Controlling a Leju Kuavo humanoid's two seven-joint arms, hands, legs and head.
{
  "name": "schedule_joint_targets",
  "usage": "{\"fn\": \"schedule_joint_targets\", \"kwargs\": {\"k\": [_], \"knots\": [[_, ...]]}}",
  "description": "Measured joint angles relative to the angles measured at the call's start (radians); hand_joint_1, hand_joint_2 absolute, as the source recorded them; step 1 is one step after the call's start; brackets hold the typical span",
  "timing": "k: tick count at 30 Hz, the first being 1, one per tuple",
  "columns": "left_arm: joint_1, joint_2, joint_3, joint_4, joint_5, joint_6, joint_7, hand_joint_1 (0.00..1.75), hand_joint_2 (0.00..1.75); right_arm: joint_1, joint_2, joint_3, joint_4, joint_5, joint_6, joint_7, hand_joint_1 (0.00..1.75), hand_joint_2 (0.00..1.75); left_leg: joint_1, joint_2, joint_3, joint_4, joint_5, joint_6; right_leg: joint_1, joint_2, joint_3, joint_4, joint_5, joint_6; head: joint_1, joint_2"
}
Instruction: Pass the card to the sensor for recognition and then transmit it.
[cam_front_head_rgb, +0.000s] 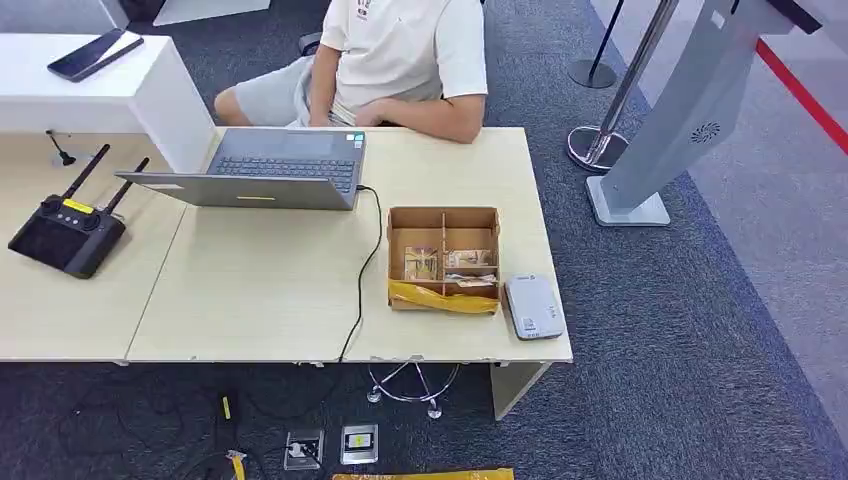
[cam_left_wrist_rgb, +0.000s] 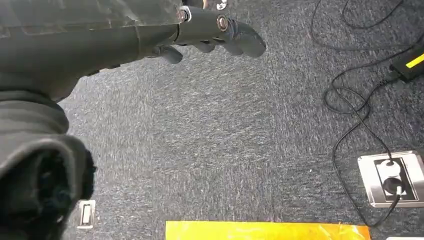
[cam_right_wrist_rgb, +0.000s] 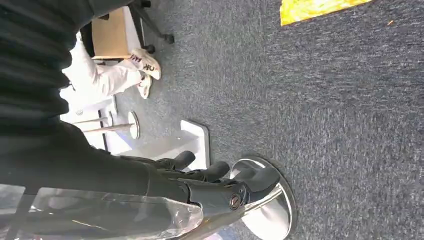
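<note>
Cards sit in the compartments of the brown partitioned cardboard box (cam_front_head_rgb: 443, 258) on the pale wooden table (cam_front_head_rgb: 260, 290), grey flat card sensor (cam_front_head_rgb: 533, 307) just beside it. Left hand (cam_left_wrist_rgb: 215, 32) and right hand (cam_right_wrist_rgb: 220, 185) hang over carpet, fingers loosely curled, holding nothing. Risk: compartment walls blocking a clean pinch, box sliding into sensor

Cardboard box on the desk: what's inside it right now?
The cardboard box has dividers. Its compartments hold cards, too small to read. A yellow sheet drapes the near edge, hiding what lies beneath it.
</note>
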Motion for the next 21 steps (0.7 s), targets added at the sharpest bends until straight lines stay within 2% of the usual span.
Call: {"fn": "schedule_joint_targets", "kwargs": {"k": [21], "knots": [[0.001,0.001,0.0,-0.004,-0.002,0.007,0.002,0.0,0.0,0.0,0.0,0.0,0.0,-0.005,0.003,0.01,0.0,1.75,0.0,0.0,0.0,0.0,0.0,0.0,0.0,0.0,0.0,0.0,0.0,0.0,0.0,0.0]]}}
